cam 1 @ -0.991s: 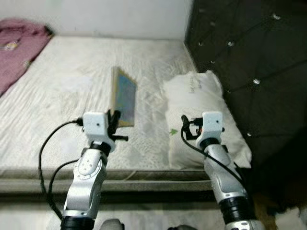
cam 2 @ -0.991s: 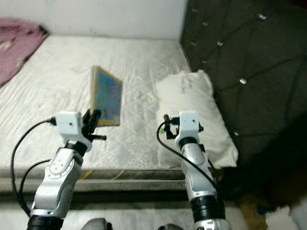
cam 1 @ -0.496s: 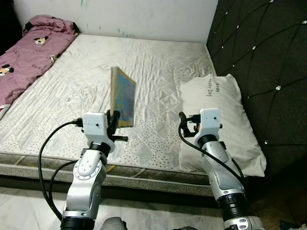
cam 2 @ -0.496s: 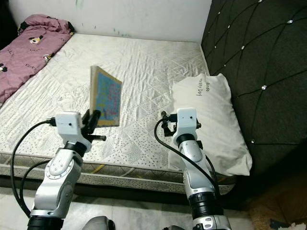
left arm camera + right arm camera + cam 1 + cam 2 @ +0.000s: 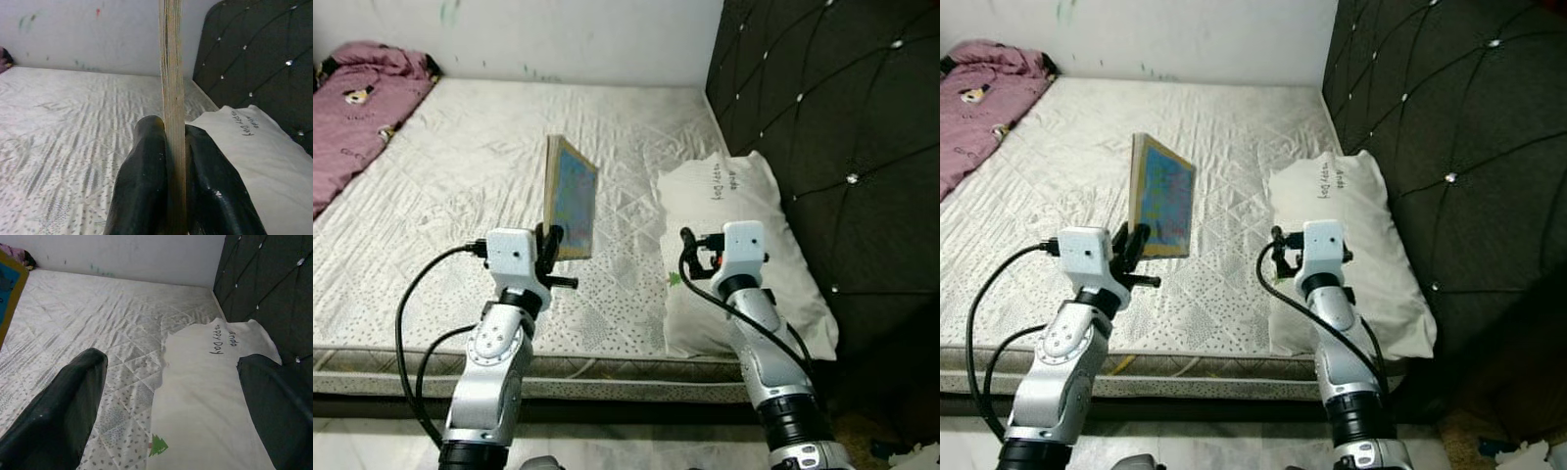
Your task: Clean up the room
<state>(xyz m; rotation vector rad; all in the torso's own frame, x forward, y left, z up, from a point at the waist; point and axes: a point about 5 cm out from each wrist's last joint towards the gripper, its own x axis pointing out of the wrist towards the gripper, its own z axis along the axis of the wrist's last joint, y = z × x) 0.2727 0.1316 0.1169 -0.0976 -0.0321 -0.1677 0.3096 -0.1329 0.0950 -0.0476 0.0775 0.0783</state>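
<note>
still pinching the book, left gripper; right gripper spread over pillow, writing readable.

bed: bare white quilted mattress, dark tufted headboard on right
pillow: white pillow by headboard
blanket: pink blanket, far left corner

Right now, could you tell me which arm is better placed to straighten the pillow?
Right, probably. The right gripper hangs open just above the pillow on the bed, while the left gripper is shut on the book, held upright.
</note>
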